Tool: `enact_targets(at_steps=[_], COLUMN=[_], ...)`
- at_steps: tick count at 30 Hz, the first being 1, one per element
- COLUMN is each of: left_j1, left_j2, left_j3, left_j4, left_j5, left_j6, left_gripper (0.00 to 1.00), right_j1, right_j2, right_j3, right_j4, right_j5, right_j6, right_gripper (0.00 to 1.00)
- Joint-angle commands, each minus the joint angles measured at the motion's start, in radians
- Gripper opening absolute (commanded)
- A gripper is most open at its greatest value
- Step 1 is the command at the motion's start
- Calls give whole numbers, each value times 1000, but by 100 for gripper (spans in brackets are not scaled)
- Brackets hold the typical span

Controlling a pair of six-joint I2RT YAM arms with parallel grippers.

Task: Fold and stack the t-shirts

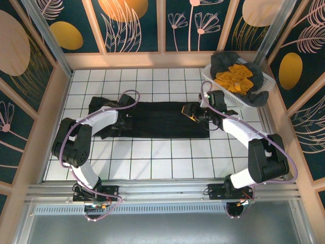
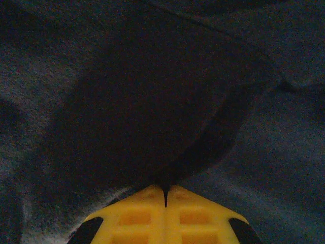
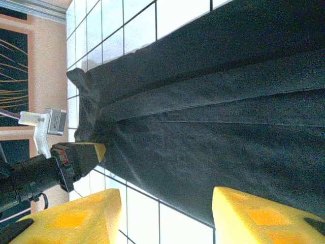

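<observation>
The white tiled counter (image 1: 152, 157) carries a large black t-shirt (image 1: 157, 119), laid out as a long band across its middle, running left to right with the sleeves bunched at the left end. Both arms reach in from the near edge, one to each end of this shirt. At the far right corner of the counter sits a white lattice basket (image 1: 231, 96), tilted against the wall; a dark grey t-shirt (image 1: 228, 60) lines it and spills over its rim, and a crumpled mustard-yellow t-shirt (image 1: 236, 79) lies on top of that. The right hand (image 1: 192, 113) is at the right end of the black t-shirt; in the right wrist view (image 3: 167, 216) its yellow fingers (image 3: 254, 213) stand well apart, with the shirt's edge (image 3: 213, 117) and bare tile under the gap and nothing gripped between them. The left hand (image 1: 126, 121) is down on the left part of the shirt, near the sleeves; in its own wrist view (image 2: 165, 190) the two yellow fingers are pressed together, and a dark raised fold of the black cloth (image 2: 152, 101) runs straight into their tips, pinched there.
</observation>
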Motion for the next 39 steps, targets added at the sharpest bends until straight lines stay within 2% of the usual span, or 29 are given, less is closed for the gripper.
enact_targets(at_steps=[1,11,18,21,25,26,28,34,39], left_j1=[0,0,0,0,8,23,78,312,429], left_j2=[-14,-30,-32,-26,-32,-45,-73,-157,-130], left_j3=[41,67,78,74,100,104,97,-19,-30], left_j4=[-86,-121,-113,-125,-159,-159,-146,29,94], left_j5=[107,210,227,197,107,86,62,91,96], left_j6=[-31,-119,-132,-122,-123,-128,-141,-198,-162], left_gripper=[0,0,0,0,29,39,48,49,47], right_j1=[-8,-10,-10,-10,-10,-10,-10,29,77], right_j2=[10,12,-2,-6,-8,-9,-11,9,59], right_j3=[14,5,-7,-16,-16,-16,-14,-5,35], right_j4=[-6,-18,-29,-32,-46,-50,-51,16,18], right_j5=[-7,-5,1,0,-1,1,0,-70,-89], right_j6=[-23,-25,-27,-28,-38,-41,-46,-68,-81], right_gripper=[51,50,50,50,50,50,50,54,54])
